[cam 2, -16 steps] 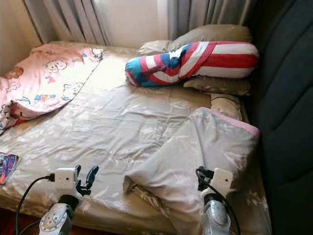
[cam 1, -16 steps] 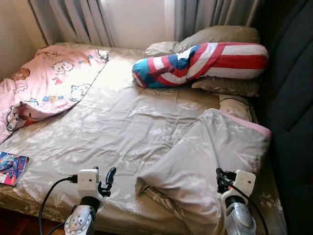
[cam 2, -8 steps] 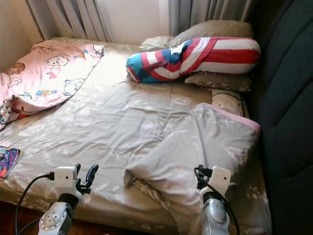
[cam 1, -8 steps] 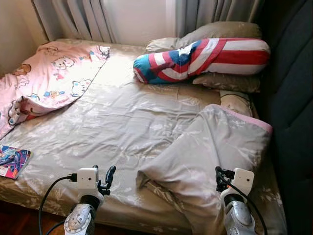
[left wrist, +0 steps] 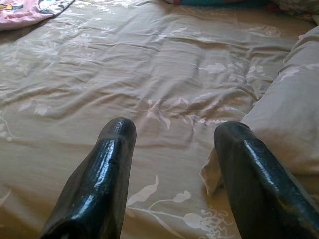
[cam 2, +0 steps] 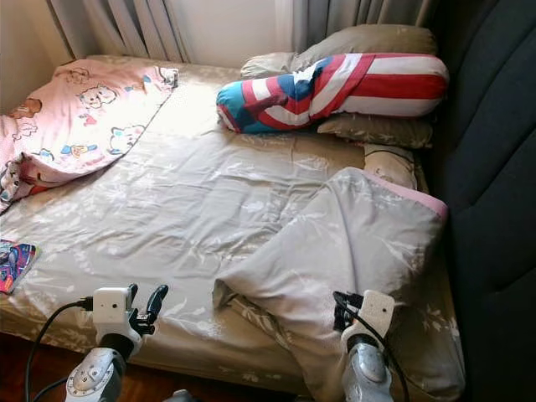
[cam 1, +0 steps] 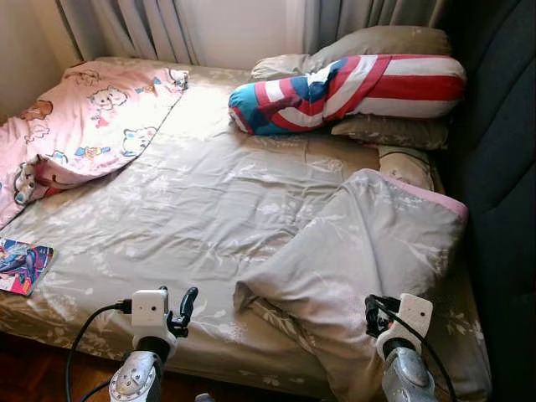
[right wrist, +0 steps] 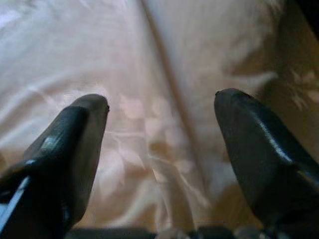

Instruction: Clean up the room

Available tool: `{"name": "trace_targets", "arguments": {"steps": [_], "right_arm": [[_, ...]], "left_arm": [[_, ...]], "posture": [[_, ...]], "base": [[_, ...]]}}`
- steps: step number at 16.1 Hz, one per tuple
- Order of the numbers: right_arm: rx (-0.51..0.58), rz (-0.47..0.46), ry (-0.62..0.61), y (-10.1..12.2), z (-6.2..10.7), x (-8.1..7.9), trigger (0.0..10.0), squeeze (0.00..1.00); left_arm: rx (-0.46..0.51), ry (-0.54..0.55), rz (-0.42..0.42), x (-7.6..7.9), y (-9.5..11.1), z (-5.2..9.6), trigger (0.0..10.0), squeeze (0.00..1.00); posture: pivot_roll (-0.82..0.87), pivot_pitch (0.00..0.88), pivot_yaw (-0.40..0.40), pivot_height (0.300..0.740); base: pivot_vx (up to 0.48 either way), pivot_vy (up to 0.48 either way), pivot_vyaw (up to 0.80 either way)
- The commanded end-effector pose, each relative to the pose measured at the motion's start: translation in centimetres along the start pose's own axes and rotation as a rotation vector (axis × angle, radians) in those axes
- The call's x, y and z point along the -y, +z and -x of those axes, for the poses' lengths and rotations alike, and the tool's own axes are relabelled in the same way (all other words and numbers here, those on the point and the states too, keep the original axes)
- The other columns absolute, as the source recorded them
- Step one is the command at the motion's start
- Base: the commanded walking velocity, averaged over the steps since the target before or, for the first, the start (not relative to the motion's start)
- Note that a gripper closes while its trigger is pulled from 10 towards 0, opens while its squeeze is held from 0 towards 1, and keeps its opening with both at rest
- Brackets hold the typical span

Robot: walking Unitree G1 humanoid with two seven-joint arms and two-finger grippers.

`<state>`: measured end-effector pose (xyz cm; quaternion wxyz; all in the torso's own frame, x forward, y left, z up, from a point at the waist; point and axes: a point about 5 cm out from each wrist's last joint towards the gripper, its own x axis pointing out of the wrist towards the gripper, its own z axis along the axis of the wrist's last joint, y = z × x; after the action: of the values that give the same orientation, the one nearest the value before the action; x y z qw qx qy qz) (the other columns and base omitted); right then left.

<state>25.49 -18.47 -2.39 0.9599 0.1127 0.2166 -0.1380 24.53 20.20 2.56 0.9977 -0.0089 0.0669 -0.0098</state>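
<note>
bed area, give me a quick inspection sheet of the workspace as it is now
surface: bed with a beige floral sheet, wrinkled.
job's things: grey duvet bunched and folded back on the robot's right side; pink cartoon blanket crumpled at the far left.
clutter: colourful book on the bed's left near edge; striped red, white and blue bolster lying on beige pillows at the head.
grippers: left gripper open, above the sheet near the duvet's corner; right gripper open, over the duvet.
cables: black cable running from the left wrist.
surroundings: grey curtains behind; dark padded wall on the right; wooden floor below.
</note>
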Motion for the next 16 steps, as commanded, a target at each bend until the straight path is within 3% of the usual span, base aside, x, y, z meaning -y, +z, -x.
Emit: {"name": "trace_targets", "arguments": {"steps": [1,4,5,6,7,13,16], "right_arm": [[-0.042,0.026,-0.024,-0.3,-0.1,0.5,10.0,1.0],[-0.145,0.029,-0.049,-0.7,-0.5,1.0,10.0,1.0],[-0.17,-0.01,-0.073,-0.9,-0.5,1.3,10.0,1.0],[-0.186,-0.046,-0.089,-0.9,-0.6,1.6,10.0,0.86],[-0.203,-0.082,-0.099,-0.9,-0.7,1.8,10.0,0.0],[-0.255,-0.218,-0.161,-0.7,-1.0,2.4,10.0,0.0],[-0.304,-0.199,-0.171,-1.7,-0.6,2.5,10.0,0.0]], "left_arm": [[-0.011,0.003,-0.008,-0.3,-0.1,0.3,10.0,0.0],[-0.008,0.001,-0.011,-0.4,0.1,0.2,10.0,0.0],[-0.008,0.0,-0.013,-0.5,0.1,0.3,10.0,0.0],[-0.009,-0.001,-0.015,-0.5,0.2,0.3,10.0,0.0],[-0.009,-0.003,-0.016,-0.5,0.2,0.3,10.0,0.0],[0.007,-0.015,-0.059,-1.7,1.5,0.9,10.0,0.0],[0.015,-0.051,-0.076,-1.5,2.3,1.7,10.0,0.0]], "posture": [[-0.04,0.122,-0.008,0.675],[-0.04,0.125,-0.003,0.675],[-0.04,0.128,0.0,0.675],[-0.03,0.133,0.007,0.675],[-0.02,0.137,0.012,0.675],[0.03,0.182,0.07,0.675],[0.05,0.21,0.097,0.675]], "base": [[0.0,0.0,0.0],[0.0,0.0,0.0],[0.0,0.0,0.0],[0.0,0.0,0.0],[0.0,0.0,0.0],[0.0,0.0,0.0],[0.0,0.0,0.0]]}}
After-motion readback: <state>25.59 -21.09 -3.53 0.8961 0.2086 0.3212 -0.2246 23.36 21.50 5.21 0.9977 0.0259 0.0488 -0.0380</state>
